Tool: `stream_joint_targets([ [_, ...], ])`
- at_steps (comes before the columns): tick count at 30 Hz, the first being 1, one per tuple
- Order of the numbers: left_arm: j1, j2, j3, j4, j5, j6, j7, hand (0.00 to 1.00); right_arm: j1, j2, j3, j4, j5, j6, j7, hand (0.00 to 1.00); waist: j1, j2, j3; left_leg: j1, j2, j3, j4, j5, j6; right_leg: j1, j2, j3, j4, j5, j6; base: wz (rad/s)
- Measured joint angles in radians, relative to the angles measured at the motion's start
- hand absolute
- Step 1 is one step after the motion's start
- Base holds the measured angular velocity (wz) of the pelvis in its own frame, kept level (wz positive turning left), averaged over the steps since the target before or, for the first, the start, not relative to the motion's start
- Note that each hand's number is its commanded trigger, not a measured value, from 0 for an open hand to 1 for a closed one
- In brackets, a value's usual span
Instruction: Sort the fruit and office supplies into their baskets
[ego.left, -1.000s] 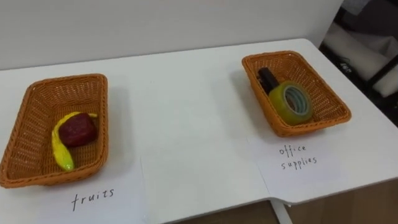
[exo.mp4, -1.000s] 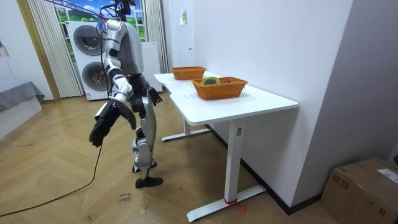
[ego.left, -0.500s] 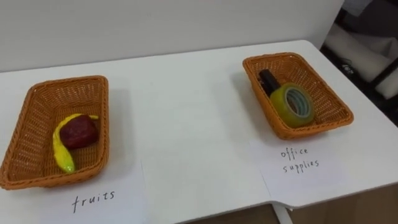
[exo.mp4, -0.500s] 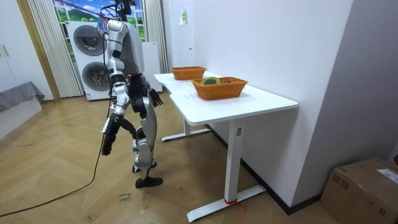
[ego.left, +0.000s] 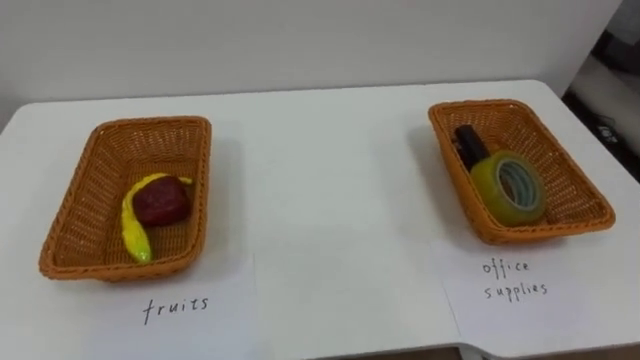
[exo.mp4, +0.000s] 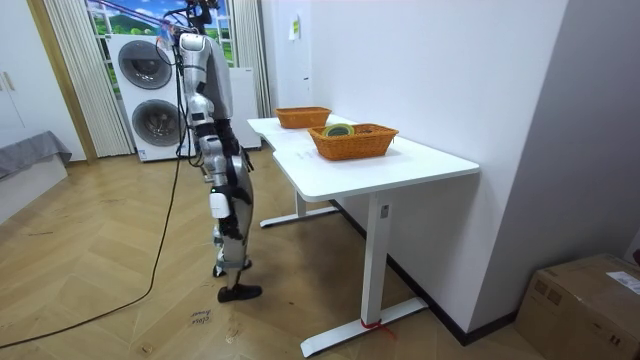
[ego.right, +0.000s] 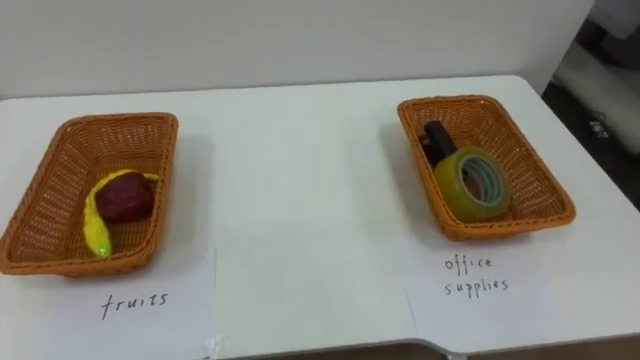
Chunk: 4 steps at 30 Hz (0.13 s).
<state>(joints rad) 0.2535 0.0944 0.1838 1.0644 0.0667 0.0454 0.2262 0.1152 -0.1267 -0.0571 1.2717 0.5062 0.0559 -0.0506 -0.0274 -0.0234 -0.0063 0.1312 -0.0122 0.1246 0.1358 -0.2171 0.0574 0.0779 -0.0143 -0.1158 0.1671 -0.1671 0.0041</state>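
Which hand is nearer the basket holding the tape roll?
Right, likely. The office-supplies basket sits on the robot's right; the right hand hangs by its hip, short of the table, the left hand beyond its body, farther off.

Count of items on the table and in the room.
Wicker baskets: two, the left basket (ego.left: 80, 215) and the right basket (ego.left: 562, 168). Fruit: two pieces, one banana (ego.left: 131, 228) and one dark red fruit (ego.left: 162, 202). Office supplies: two, one tape roll (ego.left: 489, 176) and one dark item (ego.left: 470, 143), kind not determinable. Paper labels: two, the fruits label (ego.left: 180, 305) and the office supplies label (ego.left: 515, 280). Table (ego.left: 320, 200): one. Washing machines: two, the upper washer (exo.mp4: 140, 62) and the lower washer (exo.mp4: 150, 120). Cardboard box (exo.mp4: 585, 290): one.
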Motion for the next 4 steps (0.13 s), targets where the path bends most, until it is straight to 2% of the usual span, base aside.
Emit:
stream_joint_targets([
  [4,0.007,-0.003,-0.032,-0.003,-0.012,0.0,0.008,0.0,-0.023,0.004,0.039,-0.007,-0.108,-0.001,0.011,0.0,0.011,0.006,0.0041,-0.001,-0.001,-0.023,0.0,-0.002,0.0,0.016,-0.001,-0.022,-0.015,0.001,0.001,0.16],
])
